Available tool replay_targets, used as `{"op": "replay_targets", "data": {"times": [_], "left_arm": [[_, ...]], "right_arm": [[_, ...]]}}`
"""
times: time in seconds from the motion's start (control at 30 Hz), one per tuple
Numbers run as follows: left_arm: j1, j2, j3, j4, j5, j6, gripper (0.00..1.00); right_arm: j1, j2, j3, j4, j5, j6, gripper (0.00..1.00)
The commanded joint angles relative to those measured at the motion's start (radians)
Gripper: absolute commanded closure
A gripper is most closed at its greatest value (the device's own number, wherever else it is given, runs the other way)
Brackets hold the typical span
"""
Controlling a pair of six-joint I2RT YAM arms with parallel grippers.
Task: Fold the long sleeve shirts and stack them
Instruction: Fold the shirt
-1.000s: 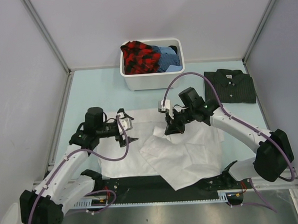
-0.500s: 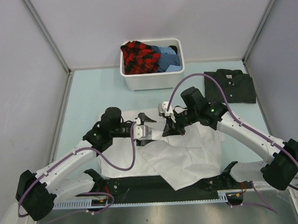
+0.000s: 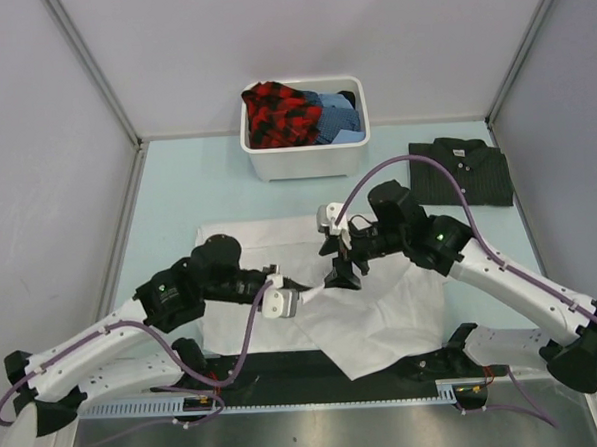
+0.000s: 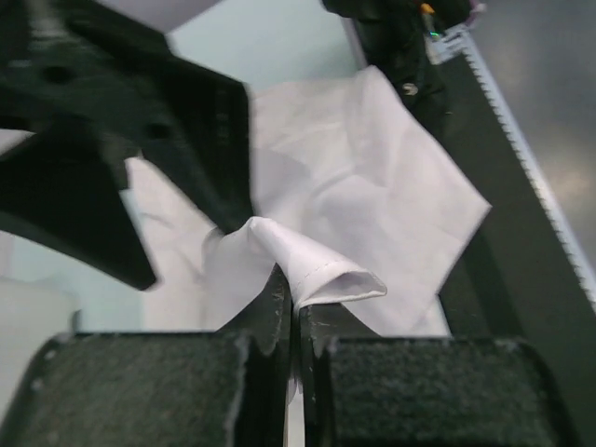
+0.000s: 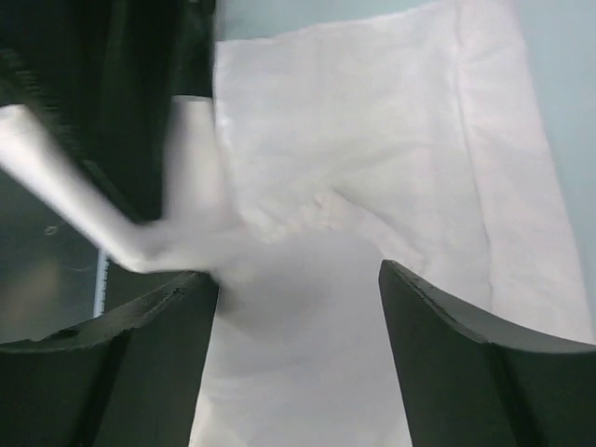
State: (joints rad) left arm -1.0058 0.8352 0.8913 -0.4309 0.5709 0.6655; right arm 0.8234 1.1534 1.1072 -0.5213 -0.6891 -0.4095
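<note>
The white long sleeve shirt [image 3: 373, 315] lies spread and partly folded on the table's near middle. My left gripper [image 3: 304, 291] is shut on a raised fold of it; the left wrist view shows the cloth [image 4: 321, 270] pinched between closed jaws [image 4: 296, 303]. My right gripper [image 3: 341, 273] hovers just right of that fold, open. In the right wrist view its fingers [image 5: 466, 354] stand wide apart over the white cloth [image 5: 372, 140], holding nothing. The dark striped shirt [image 3: 463, 172] lies folded at the back right.
A white tub [image 3: 305, 161] with red plaid and blue clothes stands at the back centre. Grey walls close in both sides. A black strip [image 3: 286, 369] runs along the near table edge between the arm bases.
My left gripper has swung right to the middle and shut on the white shirt's fold. My right gripper has opened and let go of the cloth.
</note>
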Motion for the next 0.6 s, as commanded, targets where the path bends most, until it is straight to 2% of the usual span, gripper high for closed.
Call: {"op": "replay_targets", "data": {"times": [0.0,0.07,0.1,0.17,0.2,0.3,0.43,0.57], "left_arm": [[-0.091,0.053,0.023,-0.175,-0.069,-0.170,1.00],[-0.091,0.088,-0.002,-0.132,-0.039,-0.260,1.00],[-0.091,0.125,0.001,-0.132,-0.022,-0.280,1.00],[-0.091,0.207,0.064,-0.192,0.015,-0.308,1.00],[-0.090,0.300,0.092,-0.215,0.055,-0.314,1.00],[-0.085,0.399,0.190,-0.295,0.136,-0.296,1.00],[-0.022,0.415,0.318,-0.287,0.301,-0.328,1.00],[-0.045,0.397,0.469,-0.299,0.322,-0.302,1.00]], "right_arm": [[-0.099,-0.075,-0.046,0.026,0.157,0.096,0.25],[-0.180,-0.060,-0.061,0.020,0.140,0.144,0.22],[-0.267,-0.032,-0.060,0.009,0.096,0.147,0.22],[-0.337,0.012,-0.053,-0.037,0.068,0.129,0.23],[-0.401,0.032,-0.040,-0.054,0.050,0.118,0.24],[-0.515,0.130,-0.018,-0.109,-0.004,0.084,0.28],[-0.579,0.259,-0.020,-0.091,0.016,0.072,0.36],[-0.635,0.365,0.031,-0.100,0.034,0.044,0.40]]}}
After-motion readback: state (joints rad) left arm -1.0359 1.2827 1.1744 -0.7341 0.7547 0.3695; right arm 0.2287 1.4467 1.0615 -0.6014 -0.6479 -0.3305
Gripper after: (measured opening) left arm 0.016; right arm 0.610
